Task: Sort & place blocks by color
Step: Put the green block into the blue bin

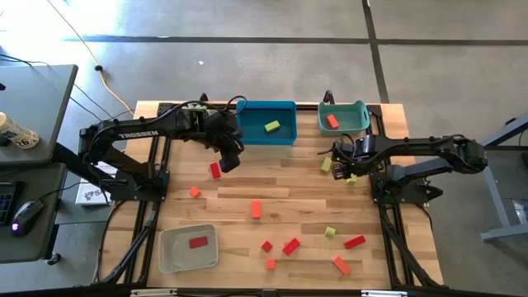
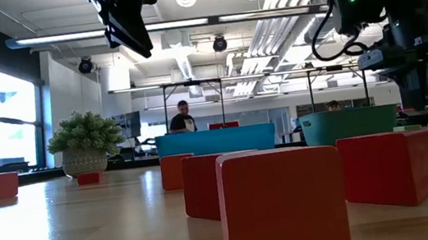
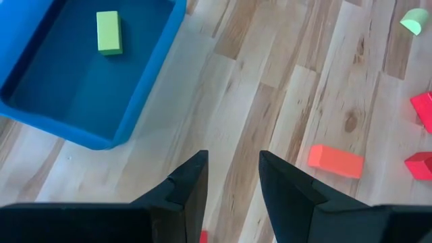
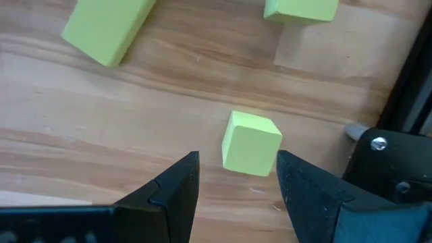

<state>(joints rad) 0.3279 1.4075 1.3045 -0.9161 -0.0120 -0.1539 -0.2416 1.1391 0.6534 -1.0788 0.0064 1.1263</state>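
The right gripper [image 4: 236,182] hangs just above a small yellow-green foam cube [image 4: 250,143] on the wooden table [image 1: 289,194], fingers spread and empty. The left gripper [image 3: 233,179] hovers parted and empty beside the blue plastic tray [image 1: 266,132], which holds one yellow-green bar [image 1: 271,126].

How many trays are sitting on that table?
3. A blue tray lies at the back edge near the middle, a teal tray just to its right, and a grey tray at the front left corner. None appears hidden.
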